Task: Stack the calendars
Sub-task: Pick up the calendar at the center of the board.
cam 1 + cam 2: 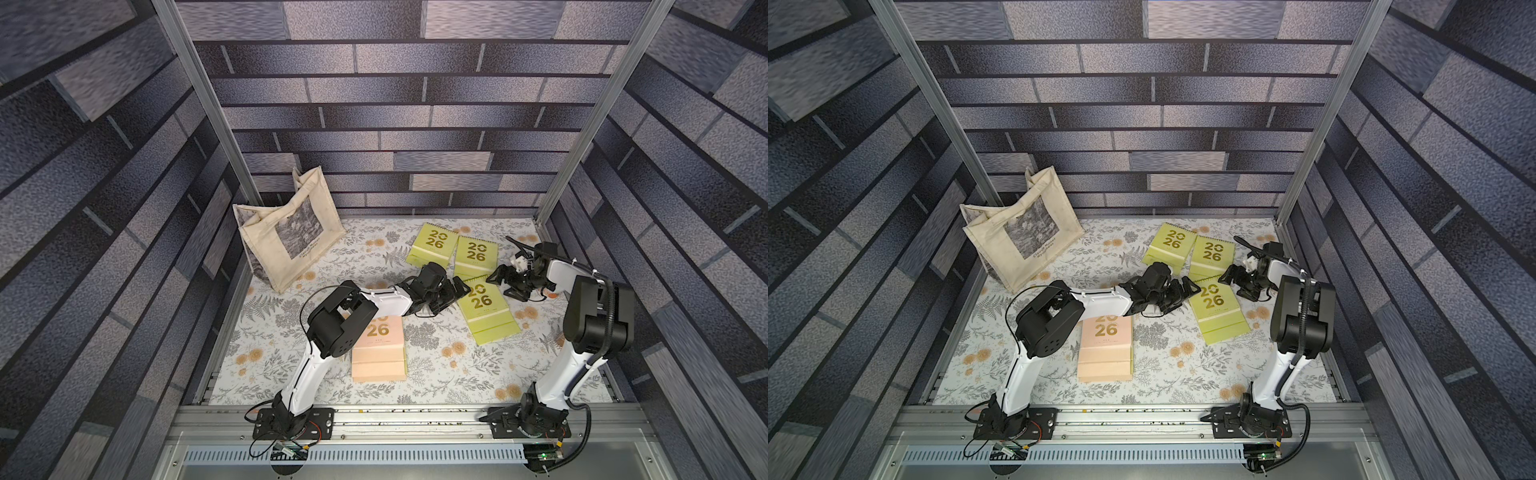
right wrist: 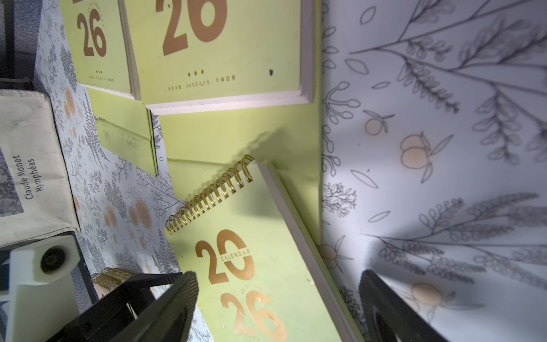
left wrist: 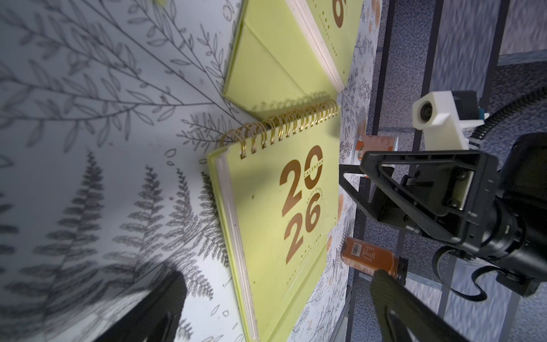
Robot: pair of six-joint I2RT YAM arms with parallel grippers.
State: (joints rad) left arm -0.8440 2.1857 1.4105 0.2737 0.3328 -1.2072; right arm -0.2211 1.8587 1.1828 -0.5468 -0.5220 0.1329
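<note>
The left end effector (image 1: 459, 287) and right end effector (image 1: 503, 283) are spread open on either side of a green calendar (image 1: 486, 309) toward the bench's (image 1: 436, 374) right edge. The pink calendars (image 1: 380, 349) are stacked toward its front edge.

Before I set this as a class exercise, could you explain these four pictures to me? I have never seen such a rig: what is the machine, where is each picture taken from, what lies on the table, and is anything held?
It is a robot with two arms bolted to the table's near edge, each ending in a two-finger gripper. Two pictures look down from above, side by side and nearly alike. The other two come from a small camera on each wrist, close to the fingers.

On the floral tablecloth three lime-green calendars are visible, along with a peach-pink calendar. A cream tote bag stands in a far corner.

The left gripper and right gripper are both open, on either side of the spiral end of the nearest green calendar. Neither holds anything.
</note>
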